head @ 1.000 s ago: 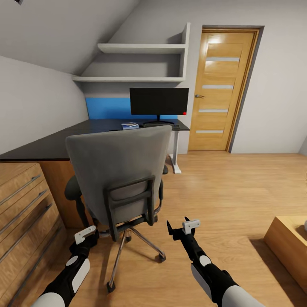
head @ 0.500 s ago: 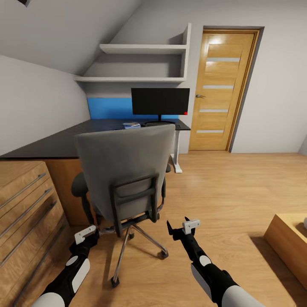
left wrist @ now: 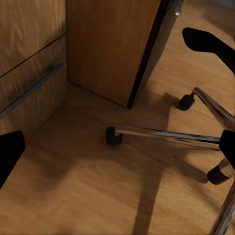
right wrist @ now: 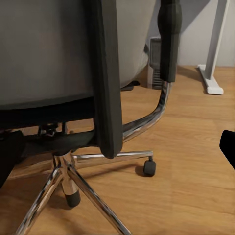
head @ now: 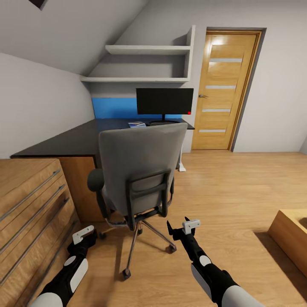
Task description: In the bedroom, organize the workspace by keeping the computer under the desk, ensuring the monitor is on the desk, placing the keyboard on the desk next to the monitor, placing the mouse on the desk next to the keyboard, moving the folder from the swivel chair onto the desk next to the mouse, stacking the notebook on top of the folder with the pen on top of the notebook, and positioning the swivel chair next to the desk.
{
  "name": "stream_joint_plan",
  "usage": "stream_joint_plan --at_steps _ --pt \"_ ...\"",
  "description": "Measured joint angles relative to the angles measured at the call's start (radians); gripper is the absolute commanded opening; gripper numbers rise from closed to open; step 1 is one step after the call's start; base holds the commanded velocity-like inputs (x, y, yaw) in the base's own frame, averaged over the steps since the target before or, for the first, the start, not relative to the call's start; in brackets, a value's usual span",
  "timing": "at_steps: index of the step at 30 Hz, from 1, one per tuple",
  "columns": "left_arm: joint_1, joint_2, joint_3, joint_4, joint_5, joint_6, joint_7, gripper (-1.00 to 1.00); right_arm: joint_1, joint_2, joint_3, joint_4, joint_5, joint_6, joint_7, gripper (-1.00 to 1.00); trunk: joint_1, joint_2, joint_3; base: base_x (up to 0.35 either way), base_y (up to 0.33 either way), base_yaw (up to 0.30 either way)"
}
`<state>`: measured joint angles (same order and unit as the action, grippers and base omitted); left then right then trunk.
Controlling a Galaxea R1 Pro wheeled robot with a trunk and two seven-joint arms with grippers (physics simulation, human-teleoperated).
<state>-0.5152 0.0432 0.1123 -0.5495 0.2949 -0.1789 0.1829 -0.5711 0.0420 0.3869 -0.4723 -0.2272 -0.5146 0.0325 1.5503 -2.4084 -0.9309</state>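
Observation:
The grey swivel chair [head: 140, 166] stands with its back to me, in front of the black-topped desk [head: 72, 143]. Its backrest hides the seat. The monitor [head: 165, 101] stands on the desk's far end, and a small blue-and-white flat item [head: 137, 124] lies before it. I cannot make out the keyboard, mouse, folder, notebook or pen. A light grey box, probably the computer [right wrist: 155, 62], sits under the desk beyond the chair. My left gripper [head: 85, 234] and right gripper [head: 181, 228] hang open and empty, low behind the chair's chrome base [right wrist: 73, 171].
A wooden drawer unit [head: 30, 204] stands close at my left, against the desk. A low light-wood cabinet [head: 294, 238] is at the right edge. A wooden door [head: 224, 89] is shut beyond the desk. Wall shelves [head: 140, 64] hang above. Open floor [head: 230, 187] lies to the right.
The whole view has shifted, so the camera moved: the chair and desk now sit further right and the drawer unit looms larger. The left gripper shows slightly further left. Both grippers stay open.

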Motion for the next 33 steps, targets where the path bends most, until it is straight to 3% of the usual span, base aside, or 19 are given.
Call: stream_joint_plan --at_steps 29,33 --pt "0.0 0.007 0.001 0.0 0.018 0.0 0.004 1.0 0.0 -0.001 -0.001 0.0 0.0 -0.001 0.001 1.0 0.0 0.0 0.0 0.132 0.003 0.0" --pt "0.0 0.007 0.016 0.0 0.02 0.0 0.004 1.0 0.0 -0.002 -0.001 0.0 0.0 -0.001 0.001 1.0 0.0 0.0 0.0 0.061 0.0 0.0"
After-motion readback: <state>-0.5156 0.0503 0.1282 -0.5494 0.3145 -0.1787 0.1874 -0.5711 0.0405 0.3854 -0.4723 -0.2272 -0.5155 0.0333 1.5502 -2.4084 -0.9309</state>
